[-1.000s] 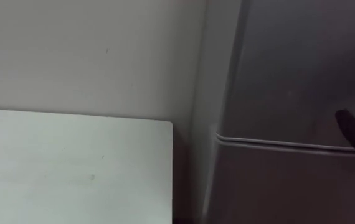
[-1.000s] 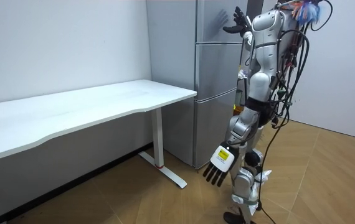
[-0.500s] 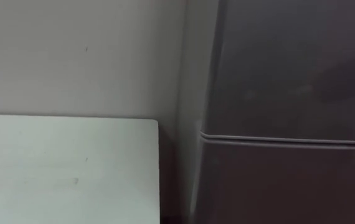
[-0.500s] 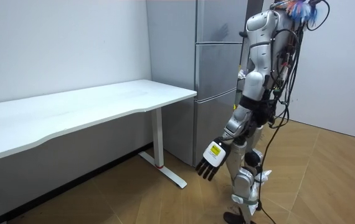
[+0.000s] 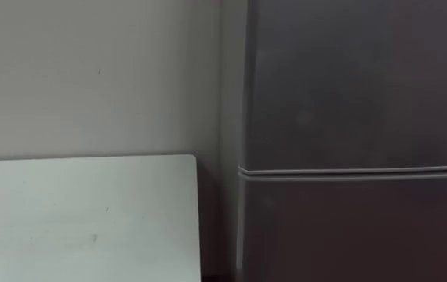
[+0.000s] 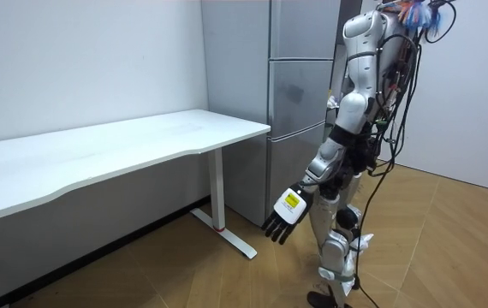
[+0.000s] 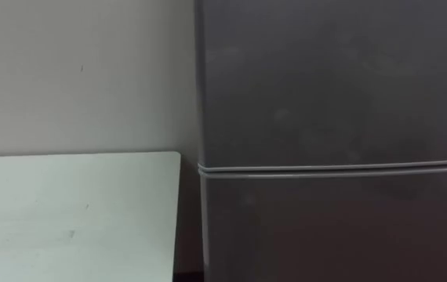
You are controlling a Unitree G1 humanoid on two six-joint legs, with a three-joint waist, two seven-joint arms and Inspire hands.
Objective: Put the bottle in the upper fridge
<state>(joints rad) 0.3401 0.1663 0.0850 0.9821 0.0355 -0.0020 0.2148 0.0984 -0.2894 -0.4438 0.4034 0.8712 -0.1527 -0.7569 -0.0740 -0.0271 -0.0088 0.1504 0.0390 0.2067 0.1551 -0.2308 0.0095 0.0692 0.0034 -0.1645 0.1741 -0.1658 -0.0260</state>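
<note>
Fridge (image 6: 300, 103) first: a tall grey cabinet of dull, smooth metal with flat faces. Its upper door (image 5: 357, 78) and lower door (image 5: 357, 227) are both shut and are parted by a thin pale seam (image 5: 357, 170) that runs level across. We make out no handle on either face. The robot stands close before it, facing the doors.

To the left is the white table (image 6: 98, 154). Its top is matt and smooth, and its squared right corner lies near the fridge's side with a dark gap between.

The robot's left hand (image 6: 282, 221) hangs low beside its leg, fingers loose and spread, holding nothing. We cannot tell where the bottle is.

We judge the task to be at its end. The upper door has to stay shut, and the right hand, now lowered from it, has only to come to rest.
</note>
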